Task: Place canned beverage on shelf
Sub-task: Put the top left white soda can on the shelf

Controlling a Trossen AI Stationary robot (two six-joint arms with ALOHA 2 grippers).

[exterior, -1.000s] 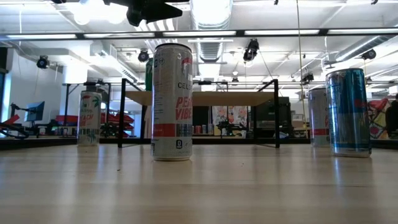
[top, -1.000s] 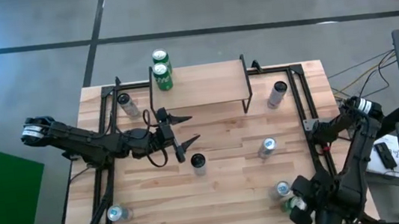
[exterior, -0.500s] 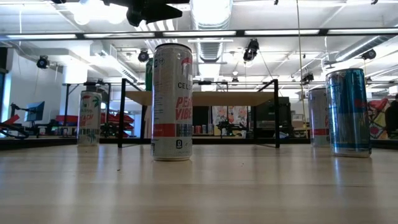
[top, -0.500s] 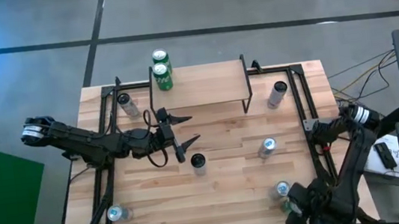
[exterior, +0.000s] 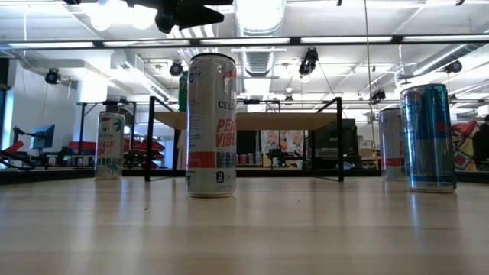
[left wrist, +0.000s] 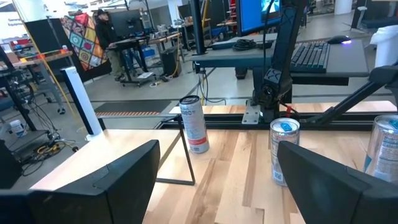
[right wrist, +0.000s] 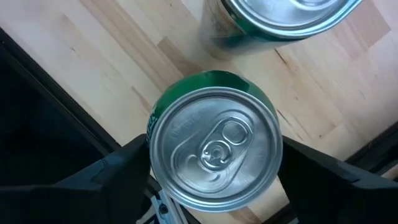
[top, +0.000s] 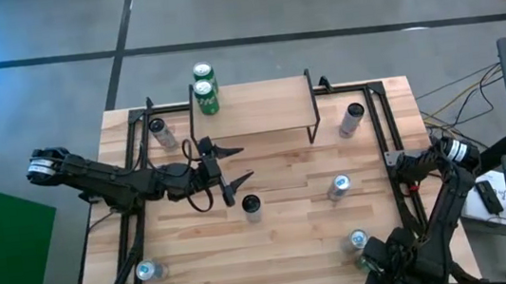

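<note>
- right pincer straddles a green can at the table's near right corner, far from the shelf; fingers not yet clamped.
- left pincer hangs open before the shelf.
- it should close squarely, then lift straight.

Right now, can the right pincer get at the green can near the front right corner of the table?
Probably yes. The right pincer already straddles the green can, one finger on each side and nothing between. The neighbouring can stands close by but apart.
</note>
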